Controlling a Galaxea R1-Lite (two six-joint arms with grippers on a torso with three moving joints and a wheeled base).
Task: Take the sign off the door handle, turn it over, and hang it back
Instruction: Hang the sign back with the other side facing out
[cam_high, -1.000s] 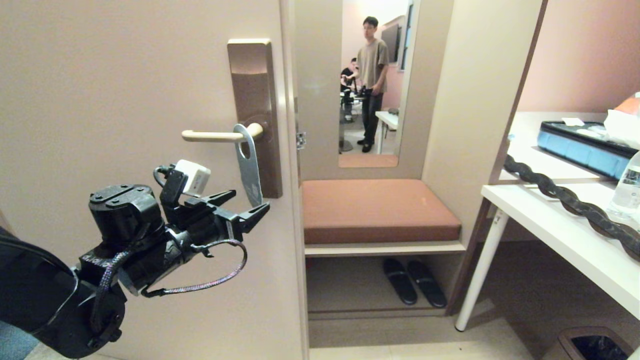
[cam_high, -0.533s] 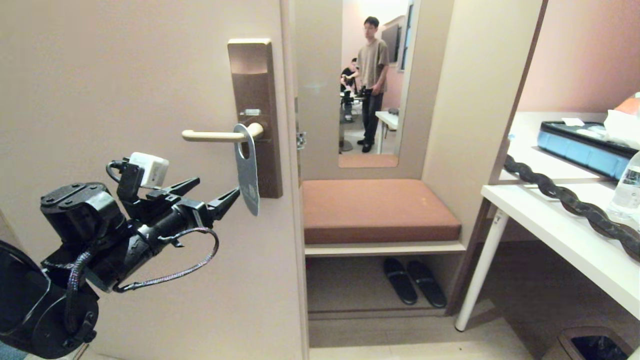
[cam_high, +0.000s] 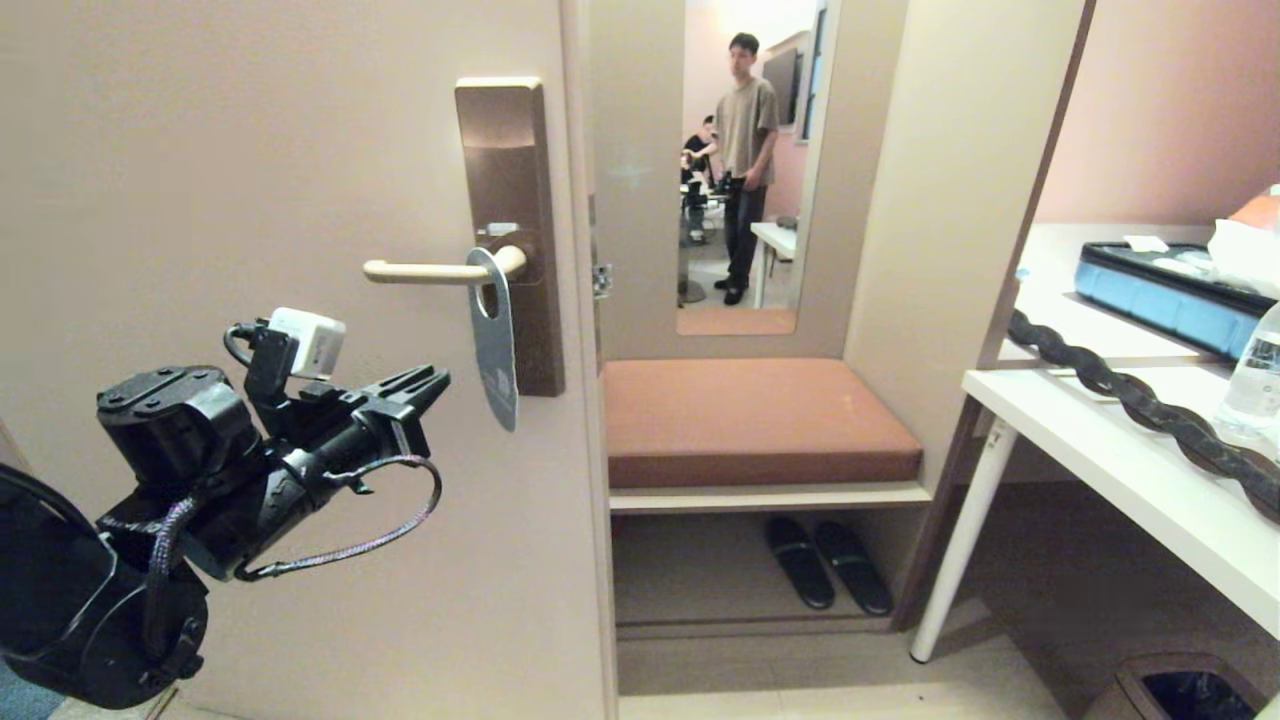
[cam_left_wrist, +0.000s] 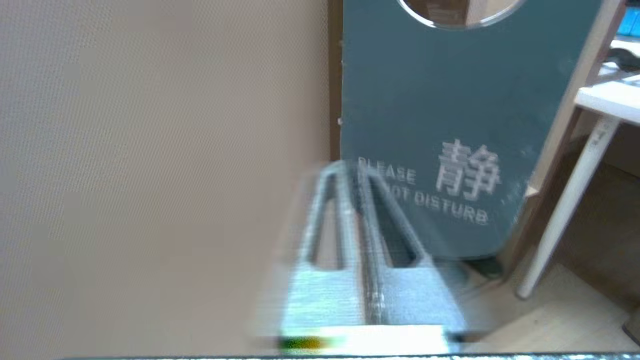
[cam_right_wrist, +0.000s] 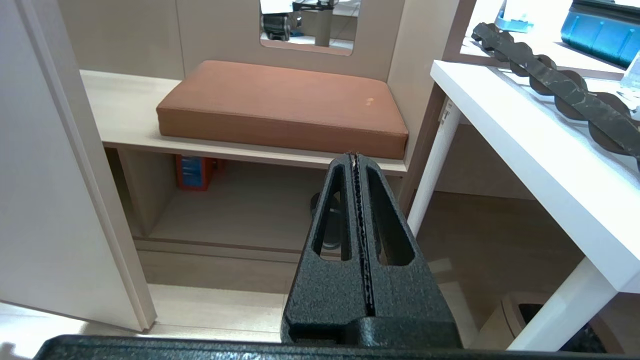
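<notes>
The left pincer (cam_high: 432, 382), fingers pressed together (holding nothing), sits just beside the sign (cam_high: 495, 340) hanging on the door handle (cam_high: 425, 269).

- A beige door (cam_high: 250, 200) fills the left half of the head view, with a tall brown lock plate (cam_high: 505, 170) near its edge.
- A tall mirror (cam_high: 745, 160) at top centre reflects a standing person (cam_high: 745, 150) in a tan shirt and dark trousers.
- Under the mirror, a rust-brown cushion (cam_high: 750, 420) lies on a bench (cam_high: 770, 497).
- A pair of dark slippers (cam_high: 828, 562) sits on the floor below the bench.
- At the right, a white counter (cam_high: 1120, 470) carries a dark twisted rope-like piece (cam_high: 1130, 395), a blue tray (cam_high: 1160, 295) and a clear bottle (cam_high: 1250, 385).
- A dark bin (cam_high: 1185, 688) stands in the lower right corner.
</notes>
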